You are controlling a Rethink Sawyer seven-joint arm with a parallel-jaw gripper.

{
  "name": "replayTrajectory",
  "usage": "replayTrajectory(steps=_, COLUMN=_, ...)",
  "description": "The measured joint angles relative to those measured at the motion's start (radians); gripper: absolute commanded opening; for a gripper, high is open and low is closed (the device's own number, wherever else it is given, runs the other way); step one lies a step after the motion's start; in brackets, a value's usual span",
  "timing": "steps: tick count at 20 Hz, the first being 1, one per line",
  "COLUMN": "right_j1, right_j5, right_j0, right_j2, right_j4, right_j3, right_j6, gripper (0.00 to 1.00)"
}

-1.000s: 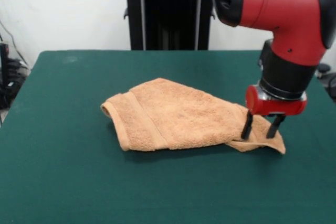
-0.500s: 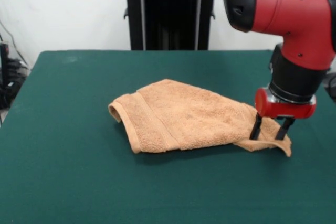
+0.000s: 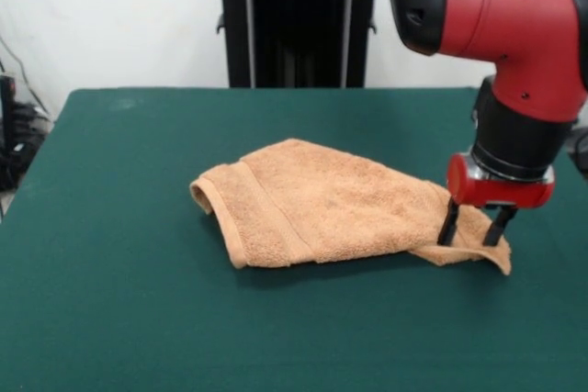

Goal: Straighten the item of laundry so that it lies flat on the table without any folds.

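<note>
The orange-tan towel (image 3: 322,199) lies in the middle of the dark green table (image 3: 119,319), folded over on itself, with a thick doubled edge at its left end. It tapers to a corner at the right. My gripper (image 3: 472,227) stands upright on that right corner, its two black fingers (image 3: 447,224) down in the cloth with a bunch of towel held between them. The corner's tip sticks out just past the gripper to the right. No white tag shows.
The robot's black pedestal (image 3: 294,20) stands behind the table's far edge. Cables hang at the far left (image 3: 14,135). The gripper is close to the table's right side.
The gripper moved right and slightly toward the camera during the first half second, dragging the whole towel with it. Since then nothing has moved.
</note>
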Motion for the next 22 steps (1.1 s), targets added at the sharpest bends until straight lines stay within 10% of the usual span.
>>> replayTrajectory(steps=22, right_j1=0.037, right_j5=0.000, right_j0=0.129, right_j2=-0.039, right_j4=0.128, right_j3=-0.026, right_j6=0.132, gripper=1.00)
